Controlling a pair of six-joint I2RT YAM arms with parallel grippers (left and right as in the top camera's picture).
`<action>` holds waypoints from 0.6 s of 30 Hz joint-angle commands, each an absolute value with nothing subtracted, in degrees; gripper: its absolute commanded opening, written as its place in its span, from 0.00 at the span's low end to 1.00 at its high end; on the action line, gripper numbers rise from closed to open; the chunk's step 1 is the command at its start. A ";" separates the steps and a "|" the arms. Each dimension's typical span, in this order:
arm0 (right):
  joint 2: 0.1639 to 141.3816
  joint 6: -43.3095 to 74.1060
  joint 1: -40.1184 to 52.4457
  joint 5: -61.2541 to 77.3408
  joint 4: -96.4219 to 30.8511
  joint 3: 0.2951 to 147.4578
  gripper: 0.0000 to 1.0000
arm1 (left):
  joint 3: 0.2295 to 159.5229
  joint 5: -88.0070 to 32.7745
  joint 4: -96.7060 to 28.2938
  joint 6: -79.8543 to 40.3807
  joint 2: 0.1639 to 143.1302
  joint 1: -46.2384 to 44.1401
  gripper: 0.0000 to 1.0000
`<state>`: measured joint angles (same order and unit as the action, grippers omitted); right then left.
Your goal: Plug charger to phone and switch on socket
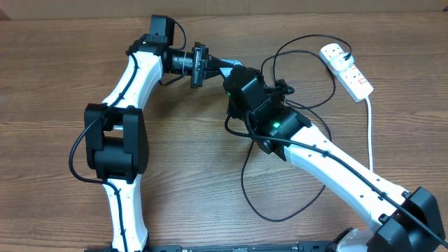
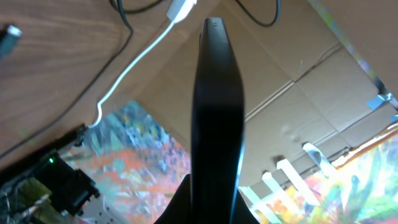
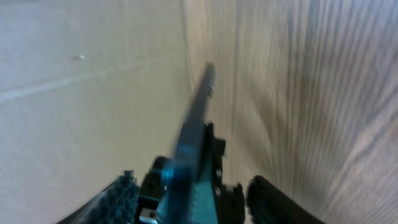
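Left gripper (image 1: 213,63) is clamped on the phone (image 2: 214,106), holding it edge-on and lifted off the table (image 1: 182,161). In the left wrist view it is a dark slab rising from between the fingers. Right gripper (image 3: 198,190) sits close against the phone's free end. Its fingers (image 3: 121,193) stand apart with a thin dark edge, which I take to be the phone, between them. That view is blurred, but I see nothing pinched. The charger (image 1: 308,37) loops loosely across the table behind and below the right arm. One end runs to the far end of the socket (image 1: 348,70), which lies well off to the right; the plug looks seated there, though that is my judgement. The connector tip is not in the phone's port, though the right gripper hides that end from overhead. The red switch is too small to read. Remaining, as I judge it: plug the loose connector into the phone, then press the switch.
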<state>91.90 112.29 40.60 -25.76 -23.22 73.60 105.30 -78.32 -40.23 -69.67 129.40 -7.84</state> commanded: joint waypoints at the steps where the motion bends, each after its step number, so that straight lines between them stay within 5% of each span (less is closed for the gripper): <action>1: 90.30 99.90 39.66 -33.82 -23.18 75.02 0.79 | 106.56 -76.34 -40.27 -65.30 129.45 -5.58 0.04; 3: 88.49 90.87 38.09 -34.65 -23.18 75.02 0.89 | 106.54 -75.81 -40.47 -62.54 129.45 -3.97 0.04; 7: 85.52 76.62 33.80 -30.74 -23.29 75.02 0.93 | 106.54 -75.99 -40.45 -53.63 129.45 -2.33 0.04; 14: 83.83 48.69 19.07 3.38 -26.28 75.02 1.00 | 106.56 -76.60 -47.97 -28.05 128.79 -2.17 0.04; 18: 84.36 40.69 10.33 16.56 -33.82 75.02 1.00 | 106.72 -65.52 -58.30 -15.03 124.22 -3.33 0.04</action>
<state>84.40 53.91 15.22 -0.21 -30.00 73.93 105.43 -72.44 -53.76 -32.47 129.34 -1.91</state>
